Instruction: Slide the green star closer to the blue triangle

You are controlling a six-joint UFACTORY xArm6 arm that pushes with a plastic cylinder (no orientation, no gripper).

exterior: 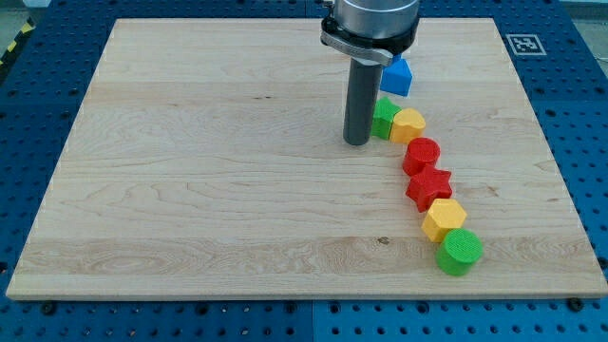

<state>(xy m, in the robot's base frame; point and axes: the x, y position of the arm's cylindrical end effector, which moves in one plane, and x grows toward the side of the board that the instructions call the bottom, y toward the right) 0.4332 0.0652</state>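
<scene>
The tip of the tool (357, 142) is seen upper centre of the frame, set on the desk (190, 190) and touching or just beside the left edge of the green star (383, 120). As a plain rod, nothing can be clenched or released by it. The star is wedged against a yellow block (408, 124); the blue triangle (396, 76) lies near, up and right. The push is best aimed upward-right from the star's lower left, slowly, so the yellow block is not dragged along.
</scene>
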